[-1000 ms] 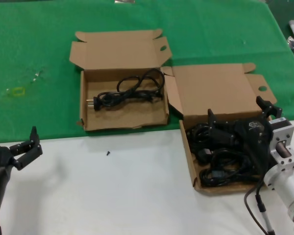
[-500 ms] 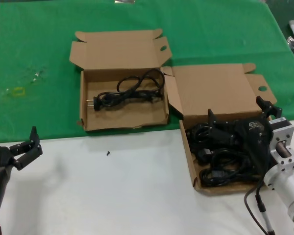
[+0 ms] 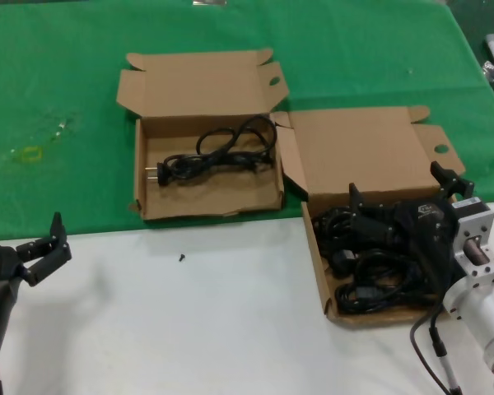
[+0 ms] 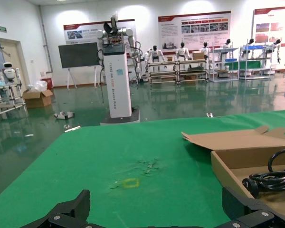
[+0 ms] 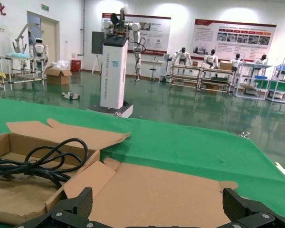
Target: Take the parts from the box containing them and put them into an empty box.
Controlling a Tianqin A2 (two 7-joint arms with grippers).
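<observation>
The squarish cardboard box (image 3: 317, 271) at the right holds a tangled pile of black power cords (image 3: 362, 276). My right gripper (image 3: 399, 193) hovers over that pile at the box's back, open. In the right wrist view this gripper (image 5: 156, 209) has nothing between its fingers, and the box's lid flap (image 5: 156, 185) lies under it. The wider box (image 3: 210, 207) at centre left holds one looped cord (image 3: 214, 152), which also appears as the cord (image 4: 270, 178) and the cord (image 5: 38, 164) in the wrist views. My left gripper (image 3: 43, 245) is parked open at the lower left, the gripper (image 4: 156, 211) over the white surface.
Green cloth (image 3: 66, 82) covers the far half of the table and a white surface (image 3: 189, 329) the near half. A yellow mark (image 3: 29, 154) lies on the cloth at left. A small black speck (image 3: 181, 257) sits on the white surface. Both lids stand open behind the boxes.
</observation>
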